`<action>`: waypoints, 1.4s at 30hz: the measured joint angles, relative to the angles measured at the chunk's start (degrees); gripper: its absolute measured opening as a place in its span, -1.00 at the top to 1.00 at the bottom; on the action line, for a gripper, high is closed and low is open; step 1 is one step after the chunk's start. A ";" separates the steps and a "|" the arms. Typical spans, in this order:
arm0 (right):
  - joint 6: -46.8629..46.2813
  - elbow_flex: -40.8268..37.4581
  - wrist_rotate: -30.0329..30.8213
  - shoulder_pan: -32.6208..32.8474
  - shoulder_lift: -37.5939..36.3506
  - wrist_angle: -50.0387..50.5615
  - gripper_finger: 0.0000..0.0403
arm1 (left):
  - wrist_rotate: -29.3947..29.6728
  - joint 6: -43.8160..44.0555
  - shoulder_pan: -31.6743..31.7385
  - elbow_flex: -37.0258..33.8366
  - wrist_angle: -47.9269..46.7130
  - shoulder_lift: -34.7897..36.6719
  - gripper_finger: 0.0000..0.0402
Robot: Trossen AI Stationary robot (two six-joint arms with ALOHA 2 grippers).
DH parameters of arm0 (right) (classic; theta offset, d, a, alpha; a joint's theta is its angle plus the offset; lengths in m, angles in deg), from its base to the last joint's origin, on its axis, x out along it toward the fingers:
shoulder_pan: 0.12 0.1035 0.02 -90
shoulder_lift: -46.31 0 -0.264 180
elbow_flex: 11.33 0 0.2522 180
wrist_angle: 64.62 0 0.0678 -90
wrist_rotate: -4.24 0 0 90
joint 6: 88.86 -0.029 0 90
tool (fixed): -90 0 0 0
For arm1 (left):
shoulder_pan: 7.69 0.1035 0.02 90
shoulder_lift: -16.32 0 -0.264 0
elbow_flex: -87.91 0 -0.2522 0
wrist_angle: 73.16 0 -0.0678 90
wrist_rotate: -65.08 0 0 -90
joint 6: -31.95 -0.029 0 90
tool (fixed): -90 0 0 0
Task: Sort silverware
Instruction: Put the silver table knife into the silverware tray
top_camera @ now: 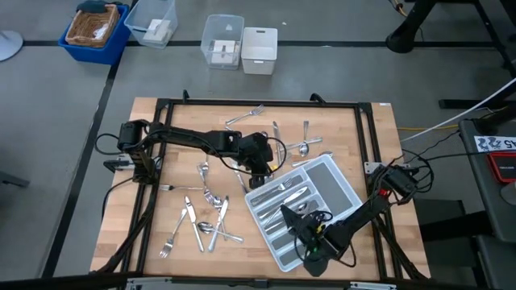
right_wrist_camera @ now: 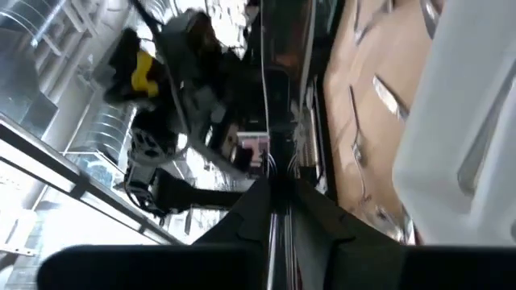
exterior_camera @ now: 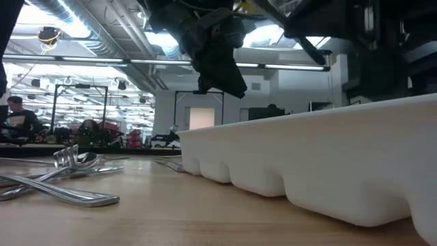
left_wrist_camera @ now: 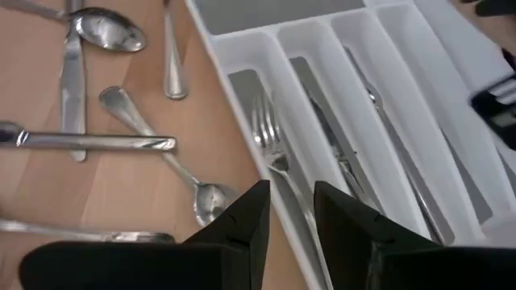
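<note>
The light grey compartmented tray (top_camera: pixel 339 181) lies slantwise at the table's near right, with several pieces of silverware in its slots. Loose forks, spoons and knives (top_camera: pixel 201 217) are scattered at the near left, and more (top_camera: pixel 302 141) lie by the far edge. My left gripper (top_camera: pixel 260 167) hangs over the tray's far left corner. In its wrist view its fingers (left_wrist_camera: pixel 290 205) stand a little apart with nothing between them, above a fork (left_wrist_camera: pixel 270 137) lying in a slot. My right gripper (top_camera: pixel 292 217) is over the tray's near end, shut on a thin shiny piece. My right gripper pinches a thin shiny piece of silverware (right_wrist_camera: pixel 278 221) between its two fingers. The piece shows edge-on, so I cannot tell which kind it is or which part is held. The fingers come about level from the table's near right, over the tray's near end.
Black frame rails (top_camera: pixel 258 103) run round the tabletop. Beyond the far edge stand clear boxes (top_camera: pixel 222 40), a white box (top_camera: pixel 260 50) and a blue bin (top_camera: pixel 93 28). In the low view the tray's wall (exterior_camera: pixel 328 164) fills the right, with loose silverware (exterior_camera: pixel 61 171) at the left.
</note>
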 joint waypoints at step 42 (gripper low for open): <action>-7.34 0.07 -18.34 -3.85 -0.09 16.68 0.79 | 0.92 22.54 -9.17 -0.70 10.89 -0.02 0.56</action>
